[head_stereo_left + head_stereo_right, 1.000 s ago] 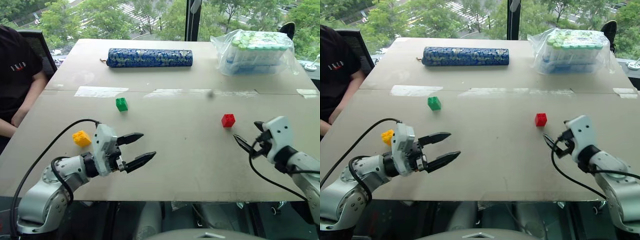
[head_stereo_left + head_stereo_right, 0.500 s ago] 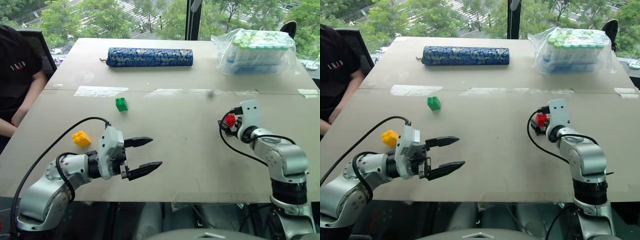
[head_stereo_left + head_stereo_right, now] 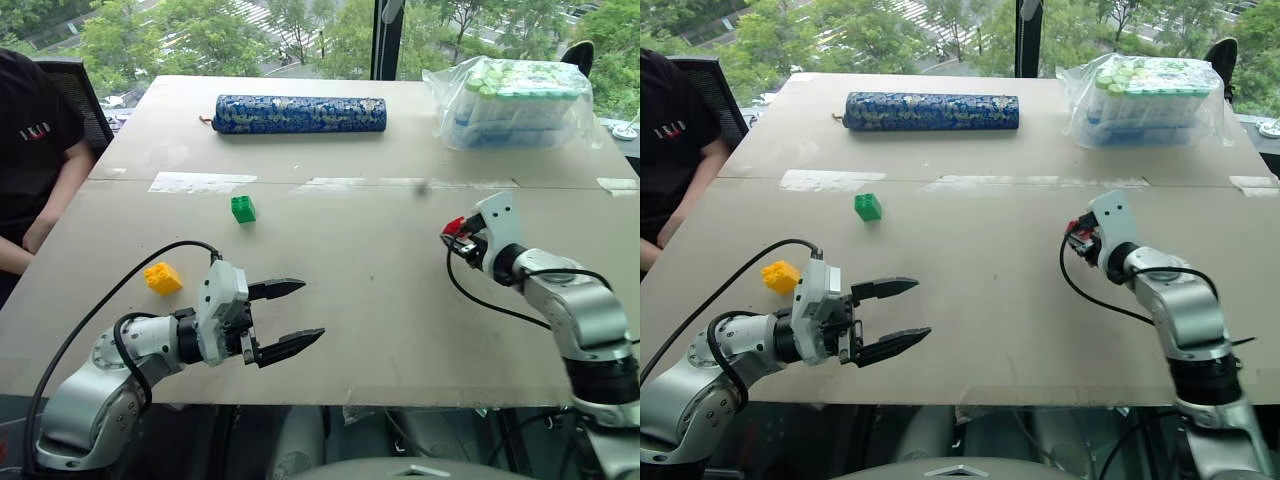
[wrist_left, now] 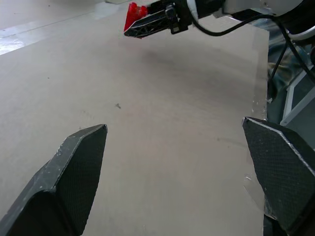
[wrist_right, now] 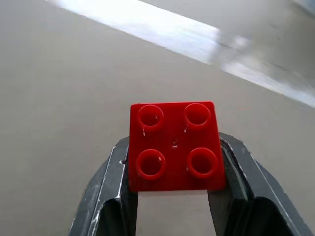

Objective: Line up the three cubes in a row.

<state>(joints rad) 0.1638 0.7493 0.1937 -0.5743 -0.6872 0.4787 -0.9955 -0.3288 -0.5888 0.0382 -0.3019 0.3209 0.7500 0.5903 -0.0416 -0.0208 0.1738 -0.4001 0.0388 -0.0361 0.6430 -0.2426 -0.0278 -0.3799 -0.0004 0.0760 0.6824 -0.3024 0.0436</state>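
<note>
From my seat, L to R: a person [image 3: 30,170] sits at the desk [image 3: 350,300] edge, 9 o'clock side. Yellow cube [image 3: 162,277] lies near the L edge, approx 8 o'clock of desk centre. Just beside it at its 4 o'clock hangs the L gripper [image 3: 282,318], jaws spread wide, nothing in them, pointing toward 3 o'clock. Green cube [image 3: 243,208] sits at 11 o'clock from centre, well apart from the yellow. Blue roll [image 3: 299,114] lies across the far side at 12. R gripper [image 3: 452,234] is at 3 o'clock, clamped on the red cube [image 5: 174,146]; wrist view shows both fingers [image 5: 106,189] pressed on opposite side faces, studs facing the cam, grip square and centred. In the L wrist view it looks raised off the desk, though I can't be sure. Bag of tubes [image 3: 515,103] sits far R, 1 o'clock.

Step in hand, as I read it: carry red toward the other two. To do it well: keep the squeeze steady, lift enough that the base clears the desk, travel toward 9 o'clock, pick a line (green's row looks sensible) and set red down flat, studs up, edges parallel w/ green. Release only once it's seated, then back off straight so it doesn't twist. Keep L arm clear of the path.
</note>
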